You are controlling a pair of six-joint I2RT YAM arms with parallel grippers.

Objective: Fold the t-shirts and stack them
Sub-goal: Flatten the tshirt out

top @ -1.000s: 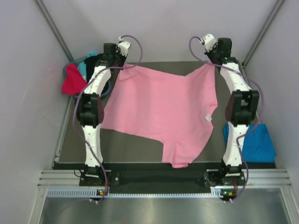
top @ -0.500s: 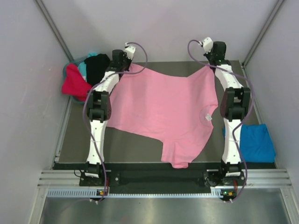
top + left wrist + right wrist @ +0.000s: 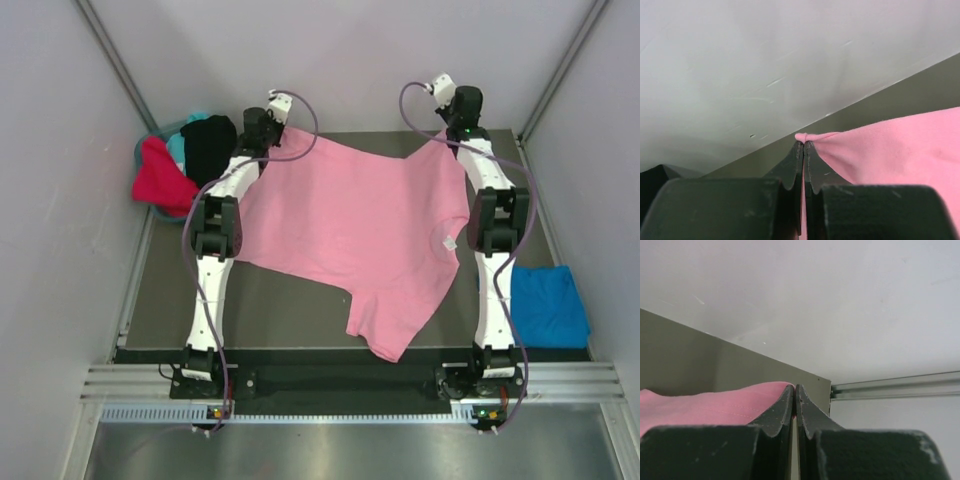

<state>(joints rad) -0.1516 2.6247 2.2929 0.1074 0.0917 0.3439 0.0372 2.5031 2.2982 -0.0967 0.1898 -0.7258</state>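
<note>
Left arm (image 3: pixel 203 300), right arm (image 3: pixel 492 300): slim white links, chunky black joint housings, black bases (image 3: pixel 197 372). A purple-grey cable (image 3: pixel 403 103) loops off each wrist and trails down the links. Small white camera block (image 3: pixel 441 86) at each wrist. Left fingers (image 3: pixel 790 170) and right fingers (image 3: pixel 775 415) are matte black with scalloped inner edges.

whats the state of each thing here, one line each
pink t-shirt: spread out unfolded, two far corners pinched
left pincer: shut on pink t-shirt
right pincer: shut on pink t-shirt
blue t-shirt: lying flat, apparently folded, untouched
red t-shirt: crumpled in the far-left heap
black t-shirt: crumpled on the same heap
</note>
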